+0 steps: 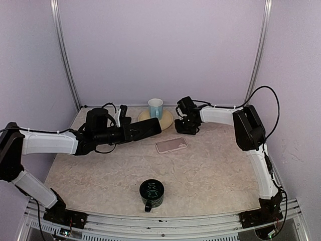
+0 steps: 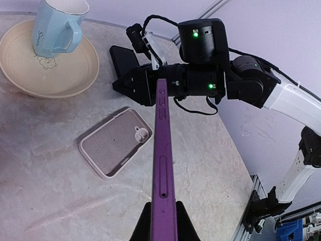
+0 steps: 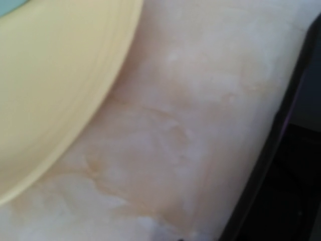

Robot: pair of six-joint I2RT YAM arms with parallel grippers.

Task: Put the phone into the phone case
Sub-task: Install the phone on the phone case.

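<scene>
While the left jaws pinch the phone (image 2: 163, 165) by one end only, on edge in the air above the worktop (image 2: 215, 170), it could twist or slip on the way down. It might then meet the loose phone case (image 2: 115, 143) askew and shove it aside. The phone is a slim purple slab with dark glass. The right jaws hover near the plate (image 2: 55, 78); I cannot tell their width.
</scene>
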